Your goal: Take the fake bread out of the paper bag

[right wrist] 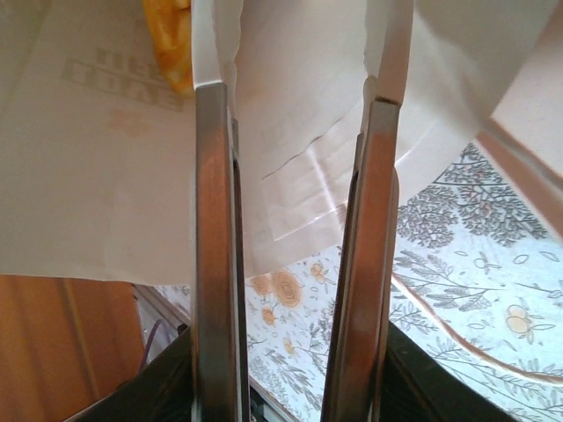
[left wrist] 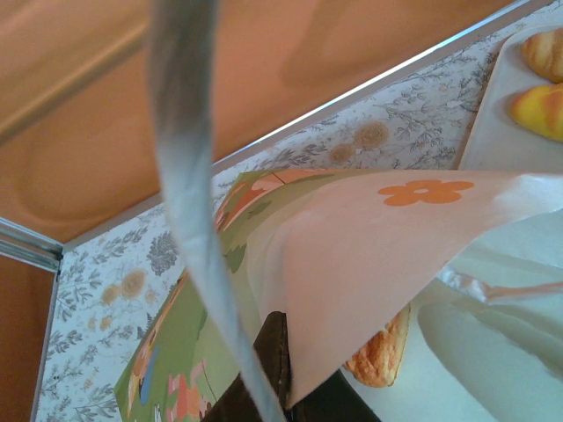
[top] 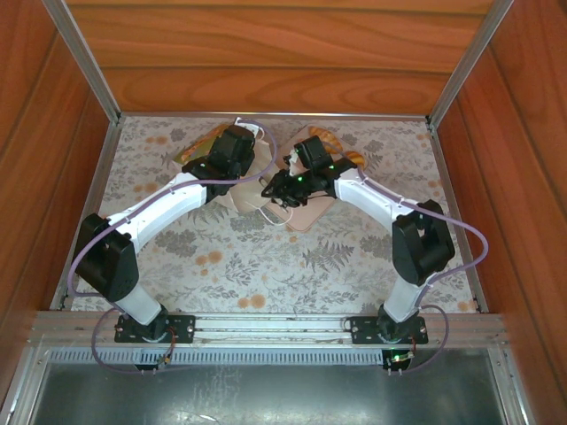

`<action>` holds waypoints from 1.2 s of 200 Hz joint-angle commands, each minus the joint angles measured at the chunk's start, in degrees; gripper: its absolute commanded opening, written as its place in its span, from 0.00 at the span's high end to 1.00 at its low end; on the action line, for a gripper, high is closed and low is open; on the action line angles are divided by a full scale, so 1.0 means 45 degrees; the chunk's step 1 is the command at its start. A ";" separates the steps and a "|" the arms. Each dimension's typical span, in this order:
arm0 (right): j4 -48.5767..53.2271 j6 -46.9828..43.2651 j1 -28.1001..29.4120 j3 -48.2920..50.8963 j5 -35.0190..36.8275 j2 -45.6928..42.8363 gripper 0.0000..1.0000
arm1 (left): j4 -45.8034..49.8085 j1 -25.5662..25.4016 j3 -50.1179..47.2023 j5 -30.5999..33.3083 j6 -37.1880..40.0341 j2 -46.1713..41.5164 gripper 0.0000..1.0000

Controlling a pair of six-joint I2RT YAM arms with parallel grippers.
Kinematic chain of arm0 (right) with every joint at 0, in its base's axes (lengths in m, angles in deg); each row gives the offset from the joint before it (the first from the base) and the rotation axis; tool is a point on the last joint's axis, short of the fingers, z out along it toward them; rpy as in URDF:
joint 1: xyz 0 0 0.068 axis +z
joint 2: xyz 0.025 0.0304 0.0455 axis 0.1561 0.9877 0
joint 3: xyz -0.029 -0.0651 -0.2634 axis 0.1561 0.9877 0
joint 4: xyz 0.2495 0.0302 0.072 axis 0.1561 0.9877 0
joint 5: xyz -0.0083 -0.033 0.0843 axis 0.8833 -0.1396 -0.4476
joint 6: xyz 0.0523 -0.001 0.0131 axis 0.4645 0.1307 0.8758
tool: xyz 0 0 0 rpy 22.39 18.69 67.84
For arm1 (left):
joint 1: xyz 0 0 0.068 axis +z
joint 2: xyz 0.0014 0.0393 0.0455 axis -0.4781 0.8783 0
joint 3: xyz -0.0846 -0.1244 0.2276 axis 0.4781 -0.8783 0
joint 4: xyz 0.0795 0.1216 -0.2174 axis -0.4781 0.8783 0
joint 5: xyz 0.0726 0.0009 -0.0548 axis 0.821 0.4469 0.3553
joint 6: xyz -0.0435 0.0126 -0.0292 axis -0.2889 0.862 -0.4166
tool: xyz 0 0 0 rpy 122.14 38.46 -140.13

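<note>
- The left gripper (top: pixel 232 164) has its fingers pressed together on the upper edge of the small cream paper bag with green and orange floral print (left wrist: pixel 369 255), which hangs open at the far middle of the flower-patterned table cover (top: pixel 266 266)
- A glossy golden braided toy roll (left wrist: pixel 383 352) lies inside the bag's mouth
- The right gripper (right wrist: pixel 290 88) has its metal fingers (right wrist: pixel 211 264) parted, the bag's white paper across the gap; a yellow-orange toy pastry (right wrist: pixel 167 44) sits just beside one finger
- Two more golden toy buns (left wrist: pixel 541 110) rest on the flat pale pink tray (left wrist: pixel 493 123), beside the bag
</note>
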 commanded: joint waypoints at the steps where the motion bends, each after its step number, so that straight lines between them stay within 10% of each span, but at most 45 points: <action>1: 0.0318 -0.0706 -0.0087 -0.0754 0.0050 0.0420 0.55 | -0.0092 -0.0105 0.0003 0.0041 0.0106 0.0017 1.00; 240: -0.0119 -0.2347 -0.0256 -0.2982 -0.1223 0.2767 0.52 | -0.0081 -0.0099 0.0076 -0.0197 0.0007 -0.0021 1.00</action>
